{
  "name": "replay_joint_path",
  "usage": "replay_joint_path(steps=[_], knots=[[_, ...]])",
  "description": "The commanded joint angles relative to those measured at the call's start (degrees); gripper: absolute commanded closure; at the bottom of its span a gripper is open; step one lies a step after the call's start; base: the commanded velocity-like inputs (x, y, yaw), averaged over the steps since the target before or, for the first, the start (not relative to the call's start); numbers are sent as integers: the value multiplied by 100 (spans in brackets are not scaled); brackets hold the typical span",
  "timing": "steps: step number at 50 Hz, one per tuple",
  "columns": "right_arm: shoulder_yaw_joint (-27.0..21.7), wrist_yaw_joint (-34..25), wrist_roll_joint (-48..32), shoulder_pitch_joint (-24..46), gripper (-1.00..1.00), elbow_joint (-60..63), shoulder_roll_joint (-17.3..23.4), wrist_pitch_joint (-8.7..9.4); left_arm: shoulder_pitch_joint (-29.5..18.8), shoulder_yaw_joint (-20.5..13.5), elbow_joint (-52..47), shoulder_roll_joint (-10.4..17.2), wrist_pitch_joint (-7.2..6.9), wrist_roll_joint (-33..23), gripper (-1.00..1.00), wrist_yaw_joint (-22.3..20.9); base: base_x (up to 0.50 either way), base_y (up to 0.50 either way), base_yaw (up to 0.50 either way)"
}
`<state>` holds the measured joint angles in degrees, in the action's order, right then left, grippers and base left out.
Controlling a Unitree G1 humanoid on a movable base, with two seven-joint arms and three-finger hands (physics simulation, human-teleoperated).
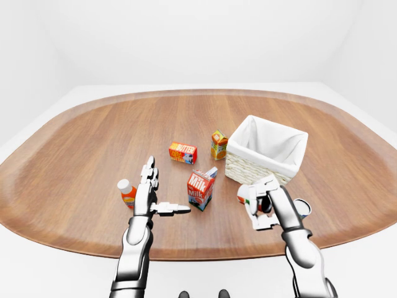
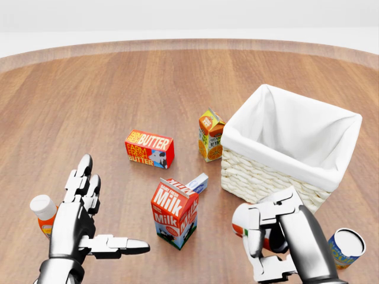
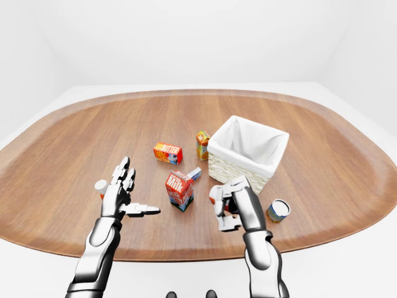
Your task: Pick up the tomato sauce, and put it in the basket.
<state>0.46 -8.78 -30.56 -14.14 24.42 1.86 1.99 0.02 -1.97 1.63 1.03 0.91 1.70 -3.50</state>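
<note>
The tomato sauce can (image 2: 241, 222), red and white with a green mark, sits inside my right hand (image 2: 260, 244) at the lower right of the head view, just below the basket. The fingers (image 2: 278, 208) curl over it and the thumb closes underneath, so most of the can is hidden. I cannot tell whether it rests on the table or is lifted. The wicker basket (image 2: 260, 177) with a white cloth lining stands at the right, its near wall close above the hand. My left hand (image 2: 112, 207) is open and empty at the lower left, fingers spread.
A milk carton (image 2: 174, 213) stands between my hands, with a small blue-white pack (image 2: 198, 182) behind it. A butter box (image 2: 149, 148) and a juice carton (image 2: 210, 135) lie above. An orange bottle (image 2: 44, 216) is left of my left hand. A blue can (image 2: 346, 248) lies lower right.
</note>
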Motion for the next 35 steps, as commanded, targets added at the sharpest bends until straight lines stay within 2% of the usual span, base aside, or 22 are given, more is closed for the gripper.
replay_joint_path(steps=[1, 3, 7, 8, 12, 14, 22, 31, 35], knots=[[33, -247, -106, -24, 100, 944, -44, 301, -17, -8, 27, 2, -2, 7, -100, 12, 0, 0, 0], [43, -274, -135, -10, 100, 1019, -42, 301, -34, -16, 98, 5, 54, 8, -100, 11, 0, 0, 0], [77, -362, -193, 33, 100, 1227, -50, 301, -54, -23, 143, 9, 80, 13, -100, 15, 0, 0, 0], [83, -375, -204, 48, 100, 1252, -49, 301, -35, -19, 74, 9, 29, 13, -100, 18, 0, 0, 0], [112, -477, -295, 176, 100, 1454, -50, 301, -22, -20, 1, 9, -34, 15, -100, 27, 0, 0, 0], [134, -544, -355, 270, 100, 1567, -52, 301, -62, -34, 116, 15, 41, 16, -100, 24, 0, 0, 0], [102, -758, -530, 682, 100, 1775, -25, 301, -63, -38, 65, 19, -16, 17, -100, 34, 0, 0, 0], [33, -949, -632, 1052, 100, 1976, -14, 301, -86, -46, 148, 21, 48, 12, -100, 43, 0, 0, 0], [-15, -962, -674, 1218, 100, 1976, 8, 301, -65, -44, 104, 22, 22, 13, -100, 44, 0, 0, 0]])
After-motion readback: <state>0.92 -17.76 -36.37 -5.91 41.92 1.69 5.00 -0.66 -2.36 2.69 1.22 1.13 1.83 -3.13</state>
